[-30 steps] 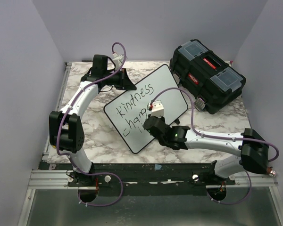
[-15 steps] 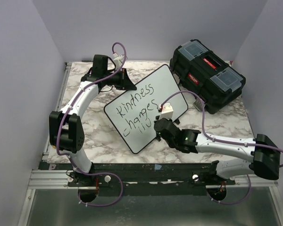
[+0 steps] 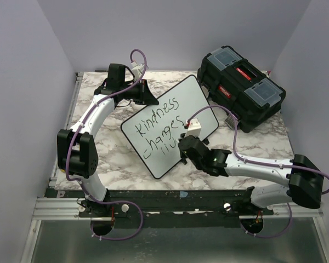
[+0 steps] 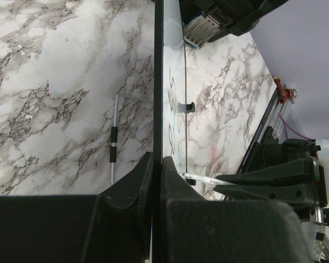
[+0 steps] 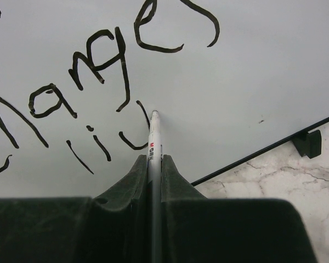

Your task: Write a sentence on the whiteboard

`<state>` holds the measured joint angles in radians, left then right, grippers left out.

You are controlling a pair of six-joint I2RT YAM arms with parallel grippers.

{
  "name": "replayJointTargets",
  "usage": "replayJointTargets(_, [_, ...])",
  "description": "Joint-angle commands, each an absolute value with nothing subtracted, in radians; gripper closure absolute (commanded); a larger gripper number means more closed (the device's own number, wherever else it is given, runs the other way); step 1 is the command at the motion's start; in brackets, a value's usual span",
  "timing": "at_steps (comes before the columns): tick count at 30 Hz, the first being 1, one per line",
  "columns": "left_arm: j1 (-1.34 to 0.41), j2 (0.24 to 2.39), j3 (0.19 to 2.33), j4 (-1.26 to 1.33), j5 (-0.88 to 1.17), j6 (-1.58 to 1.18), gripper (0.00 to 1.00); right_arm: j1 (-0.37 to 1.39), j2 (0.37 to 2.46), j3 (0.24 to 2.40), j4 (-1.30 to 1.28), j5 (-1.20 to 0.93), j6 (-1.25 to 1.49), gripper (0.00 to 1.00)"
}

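Observation:
The whiteboard (image 3: 200,107) lies tilted across the middle of the marble table, black-framed and glossy. The sentence (image 3: 160,115) on it reads "kindness", "changes", and a short third line (image 5: 96,145) of a few strokes. My left gripper (image 3: 147,98) is shut on the board's far-left edge. In the left wrist view the board's frame (image 4: 158,82) runs straight between the closed fingers (image 4: 157,161). My right gripper (image 5: 154,160) is shut on a white marker (image 5: 153,137). The marker's tip touches the board just right of the last stroke. From above, that gripper (image 3: 184,150) hovers over the board's near-right part.
A black toolbox (image 3: 241,87) with clear lid compartments stands at the back right, close to the board's far corner. The board's wire stand (image 4: 114,143) shows on the marble behind it. Purple walls close in three sides of the table.
My right gripper has moved right along the board with the marker, uncovering the end of "changes". The third line has gained strokes. The left arm has not moved.

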<state>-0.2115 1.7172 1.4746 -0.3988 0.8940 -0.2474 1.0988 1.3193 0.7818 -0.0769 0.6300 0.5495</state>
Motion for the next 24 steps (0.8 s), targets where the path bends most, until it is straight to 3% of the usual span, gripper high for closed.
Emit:
replayJointTargets(1, [-0.218,1.694,1.477,-0.358,0.897,-0.196,1.0,1.091,1.333,0.757,-0.038,0.613,0.566,0.99])
replayJointTargets(24, [-0.219,1.683,1.472,-0.348,0.91,-0.21,1.0,1.052,1.351,0.817,-0.075,0.642,0.555,0.99])
